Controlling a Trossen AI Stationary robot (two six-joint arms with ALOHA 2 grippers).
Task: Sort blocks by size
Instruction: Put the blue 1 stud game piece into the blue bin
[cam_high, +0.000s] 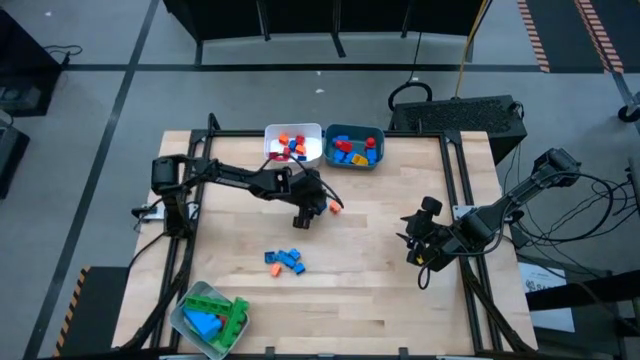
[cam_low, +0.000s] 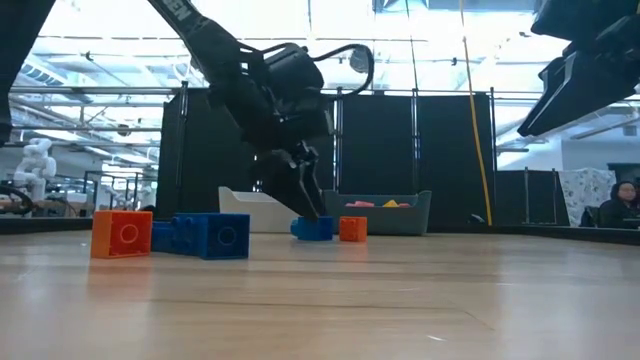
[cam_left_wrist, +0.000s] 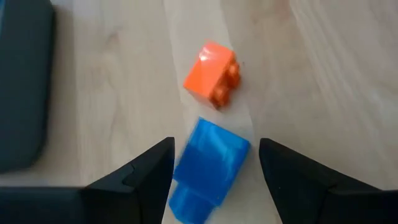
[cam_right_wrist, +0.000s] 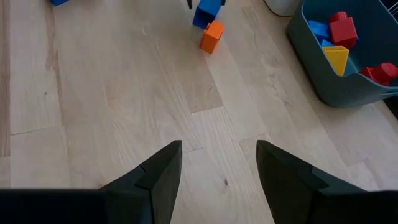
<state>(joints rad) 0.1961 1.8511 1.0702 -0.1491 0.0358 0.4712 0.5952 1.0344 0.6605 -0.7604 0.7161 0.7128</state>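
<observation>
Two dark jointed arms (black cables looping off each), with matte, seemingly wedge-shaped jaws.

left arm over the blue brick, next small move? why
Probably close the left gripper on the blue block: its fingers stand open on either side of it, down at the table. The orange block lies just beyond, clear of them.

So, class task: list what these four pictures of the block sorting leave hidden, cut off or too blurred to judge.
- Blue block between the left gripper fingers: left wrist view is blurred and the frame edge cuts it, so contact and stud count are unclear.
- White bin: low view shows only its wall; contents hidden.
- Green bin pile: high view, pieces too small to count.
- Right gripper: open over bare table.
</observation>
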